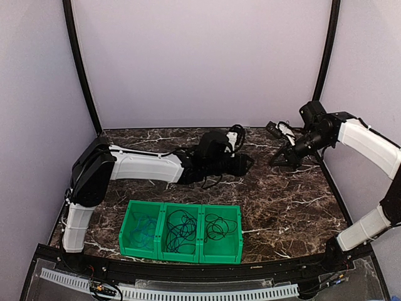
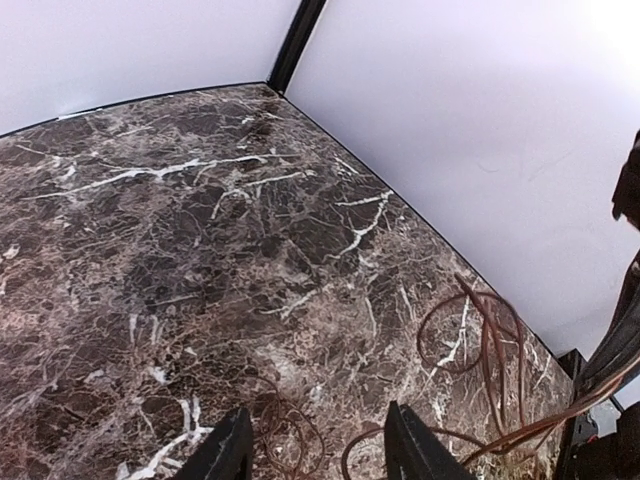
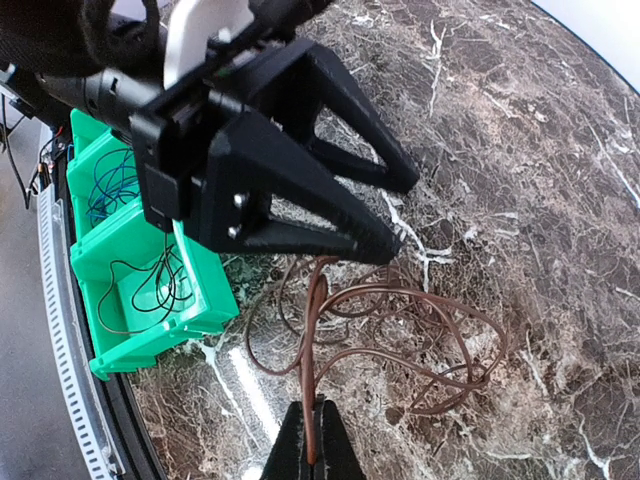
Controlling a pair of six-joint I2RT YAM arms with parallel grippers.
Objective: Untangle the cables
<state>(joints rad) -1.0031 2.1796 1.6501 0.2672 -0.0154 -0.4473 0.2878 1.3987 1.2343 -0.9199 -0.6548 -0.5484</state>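
Marble table [image 1: 294,200], right claw [image 3: 312,418] clenched on brown cable [image 3: 314,340], grip plain only from its wrist; left claw [image 2: 318,428] released

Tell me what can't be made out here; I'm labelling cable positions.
Top view: thin brown cable too faint against dark marble table; black left gripper covers part.
Left wrist view: cable's loops cut off by bottom and right edges.
Right wrist view: left gripper hides part of green plastic bin.
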